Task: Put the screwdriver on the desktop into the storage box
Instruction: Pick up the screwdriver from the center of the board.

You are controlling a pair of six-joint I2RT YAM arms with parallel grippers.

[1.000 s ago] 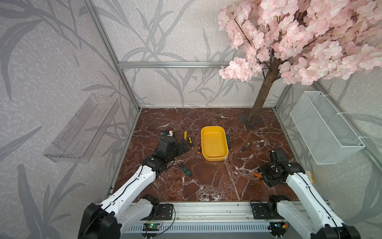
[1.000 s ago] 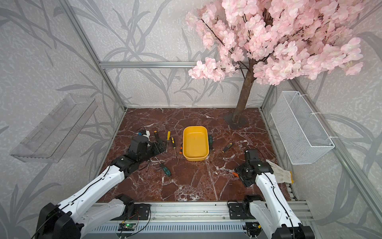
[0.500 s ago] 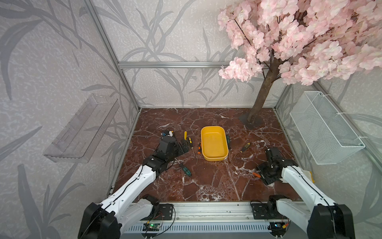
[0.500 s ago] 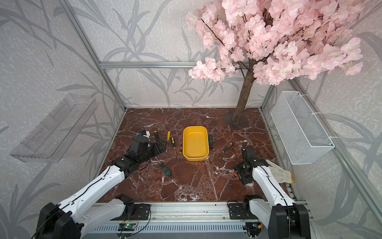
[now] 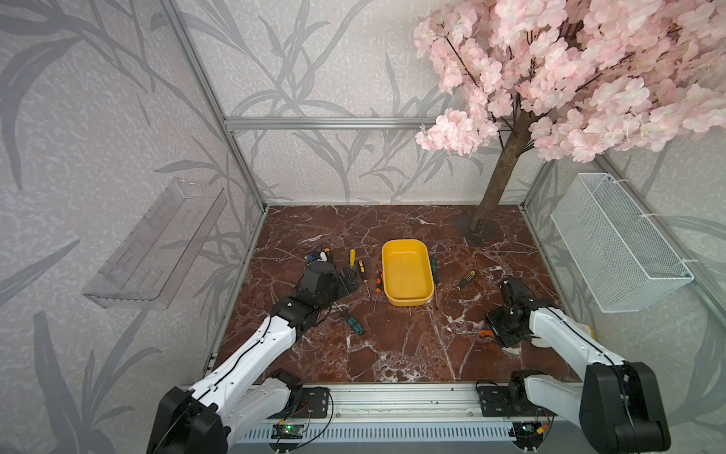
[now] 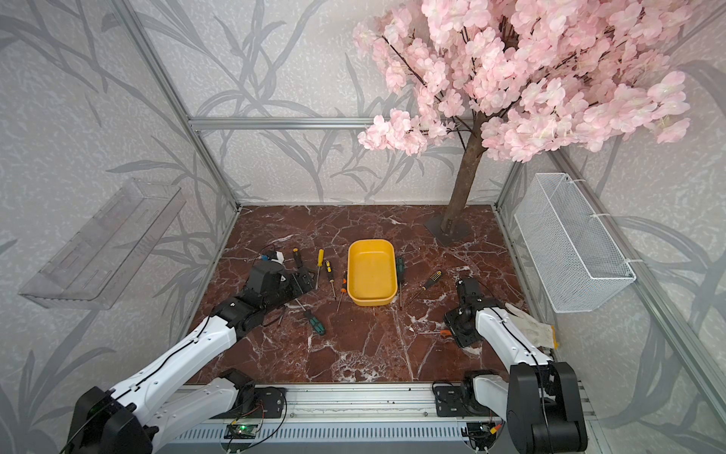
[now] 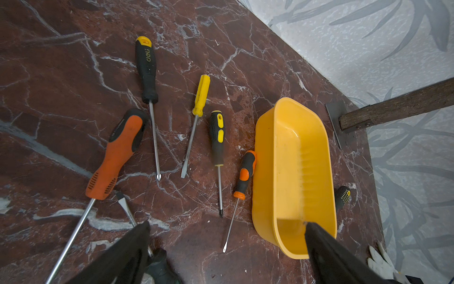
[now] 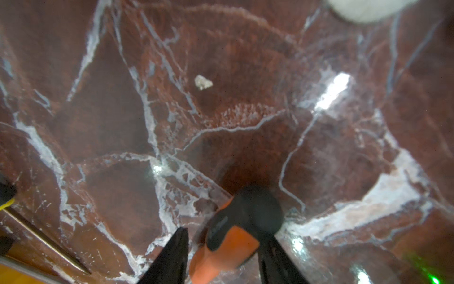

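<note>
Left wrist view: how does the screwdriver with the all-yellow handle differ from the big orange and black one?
The yellow screwdriver has a slim, plain yellow handle; the orange screwdriver has a thicker orange handle with black grip. The yellow screwdriver's flat tip shows; the orange screwdriver's shaft runs out of frame. Both lie flat on the desktop, outside the storage box.

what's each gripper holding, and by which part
Left gripper: nothing. Right gripper: jaws flank the handle of an orange-and-black screwdriver; a firm hold cannot be told.
</note>
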